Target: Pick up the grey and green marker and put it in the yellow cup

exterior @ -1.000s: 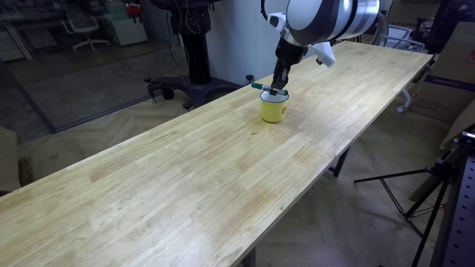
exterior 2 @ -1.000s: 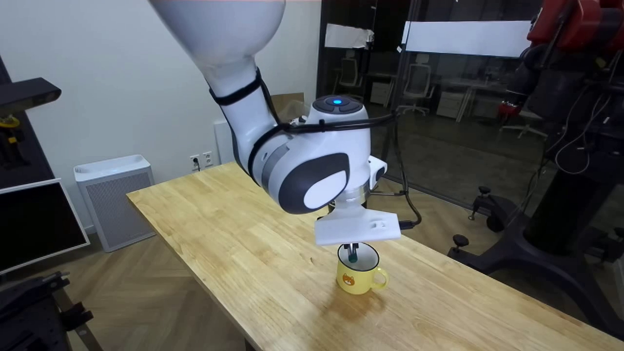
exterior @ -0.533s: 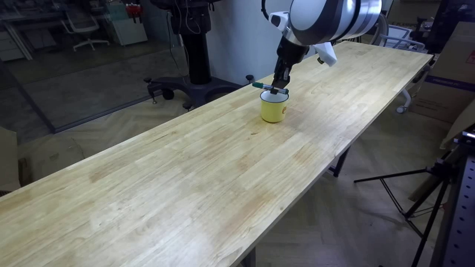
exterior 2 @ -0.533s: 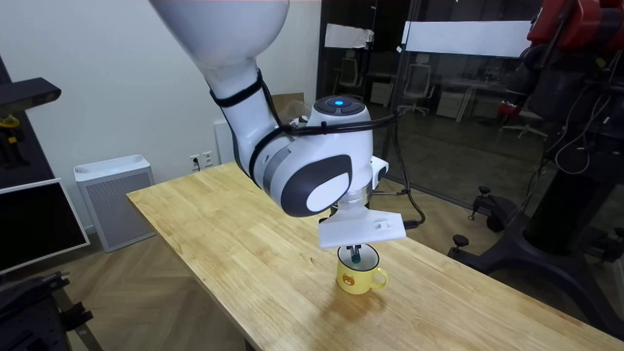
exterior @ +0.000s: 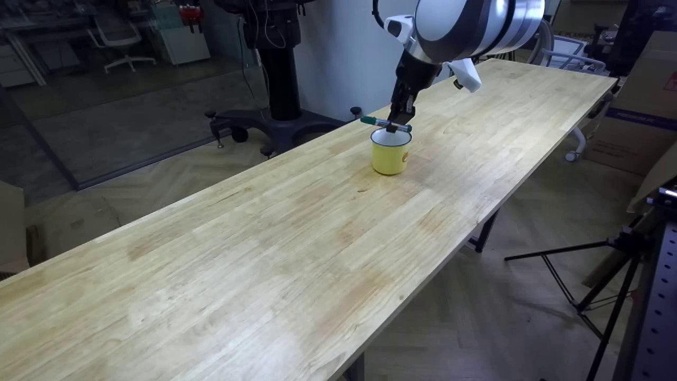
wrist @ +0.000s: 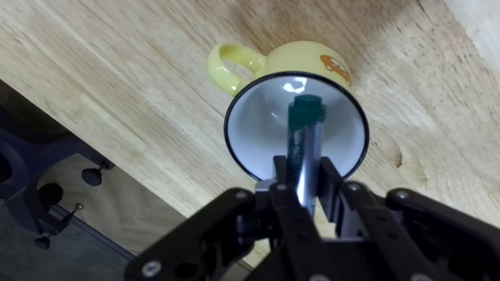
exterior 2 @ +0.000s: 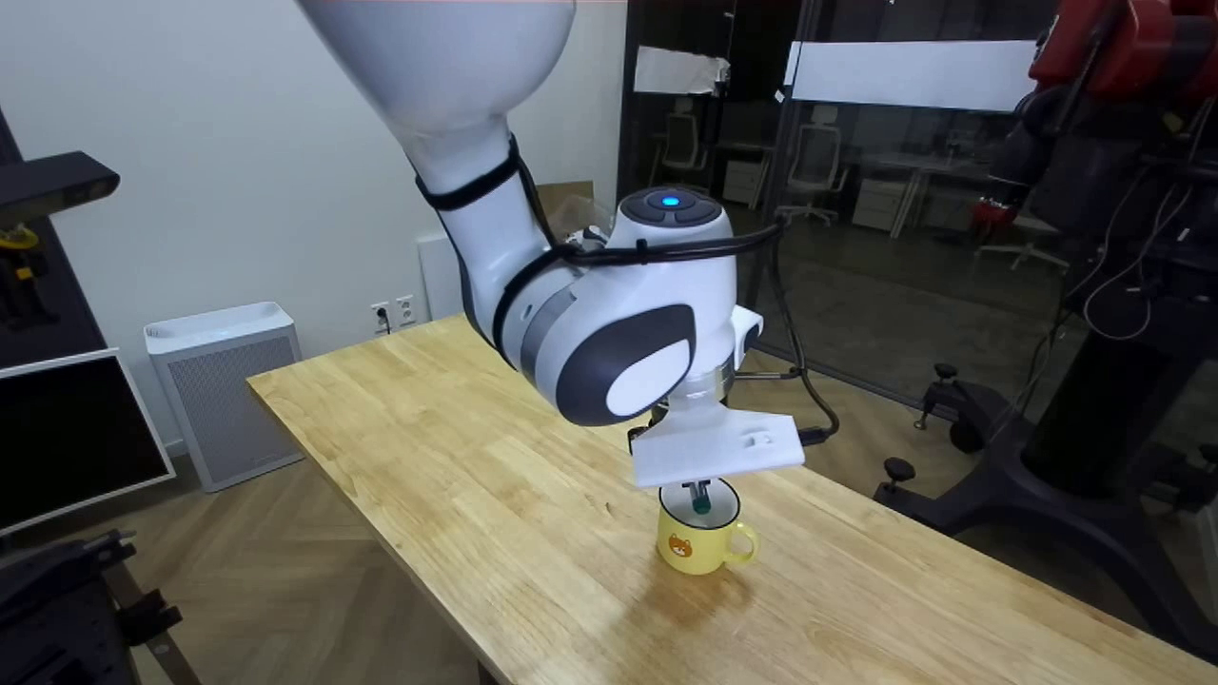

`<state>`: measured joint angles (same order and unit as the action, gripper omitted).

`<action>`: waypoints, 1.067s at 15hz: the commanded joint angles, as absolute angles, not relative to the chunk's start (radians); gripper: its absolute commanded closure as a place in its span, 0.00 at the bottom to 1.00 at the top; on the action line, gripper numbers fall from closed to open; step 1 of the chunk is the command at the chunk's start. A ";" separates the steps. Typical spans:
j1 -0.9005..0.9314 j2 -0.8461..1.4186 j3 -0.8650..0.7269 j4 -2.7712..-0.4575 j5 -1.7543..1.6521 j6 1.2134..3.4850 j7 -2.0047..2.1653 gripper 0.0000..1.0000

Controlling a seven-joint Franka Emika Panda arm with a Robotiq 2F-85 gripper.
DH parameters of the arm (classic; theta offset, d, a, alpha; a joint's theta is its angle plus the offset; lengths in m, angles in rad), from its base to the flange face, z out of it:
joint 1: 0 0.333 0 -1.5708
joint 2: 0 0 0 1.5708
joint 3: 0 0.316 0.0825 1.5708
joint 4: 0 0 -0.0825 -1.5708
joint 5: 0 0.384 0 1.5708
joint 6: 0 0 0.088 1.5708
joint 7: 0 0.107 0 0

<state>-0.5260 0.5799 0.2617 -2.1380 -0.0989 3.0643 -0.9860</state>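
The gripper (wrist: 302, 168) has both fingers clamped on the marker (wrist: 308, 136), one on each flank. The marker lies close to level above the mouth of the cup (exterior: 390, 159); in an exterior view the marker (exterior: 380, 123) crosses the opening, its green end reaching past the rim. The cup stands upright on the table (exterior: 264, 248). I cannot confirm whether marker and rim touch.

Failure A: bridging. The marker appears longer than the mouth is wide. If I release at this attitude, I expect it to settle across the rim, then roll off. Cause: insufficient tilt. In my judgement, the green end must point down before release.

Failure B: rim contact. If I descend with the marker level, one end probably catches the rim, twists it in the grip, or drags and tips the cup. Cause: same attitude, plus downward force.

Failure C: offset. In the wrist view the fingertips overlap the rim's near edge, so a straight descent may land them on it. I recommend centring first.
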 commanded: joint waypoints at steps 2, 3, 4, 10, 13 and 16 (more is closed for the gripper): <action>-0.562 0.601 0.291 -2.098 -0.109 3.036 -1.019 0.95; -0.559 0.602 0.287 -2.095 -0.109 3.031 -1.023 0.95; -0.557 0.603 0.284 -2.091 -0.109 3.019 -1.029 0.95; -0.535 0.611 0.270 -2.054 -0.093 2.960 -1.065 0.27; -0.522 0.613 0.261 -2.040 -0.085 2.940 -1.079 0.07; -0.519 0.619 0.260 -2.027 -0.078 2.928 -1.090 0.00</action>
<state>-0.5310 0.6037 0.2672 -2.0631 -0.0953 2.9518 -1.0678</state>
